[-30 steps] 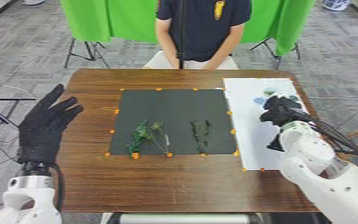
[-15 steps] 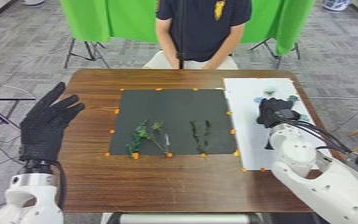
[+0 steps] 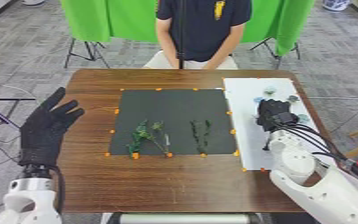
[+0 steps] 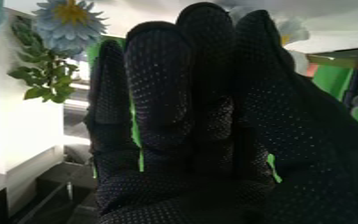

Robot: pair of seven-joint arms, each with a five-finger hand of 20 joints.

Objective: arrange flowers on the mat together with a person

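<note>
My right hand (image 3: 273, 113) is over the white sheet (image 3: 257, 159), partly closed, with flowers around it. A pale flower (image 3: 270, 91) lies beyond the hand, a greyish one (image 3: 293, 99) to its far right and a bluish one (image 3: 302, 118) at its right side. In the right wrist view, the hand (image 4: 193, 125) has curled fingers; a light-blue flower (image 4: 71, 25), green leaves (image 4: 44, 67) and a white flower (image 4: 293, 34) are near them. Leafy green sprigs (image 3: 140, 135) and two darker stems (image 3: 201, 136) rest on the dark mat (image 3: 162, 107). My left hand (image 3: 44, 132) is open beyond the table's left edge.
The brown wooden table (image 3: 180, 187) carries the mat and sheet, with orange markers (image 3: 135, 156) along their edges. Across the table a person keeps both hands low, off the flowers. A green cloth hangs behind.
My right hand has turned and closed a little, staying nearly in place over the white sheet. The left hand stays nearly still, and the sprigs on the mat have not moved.
</note>
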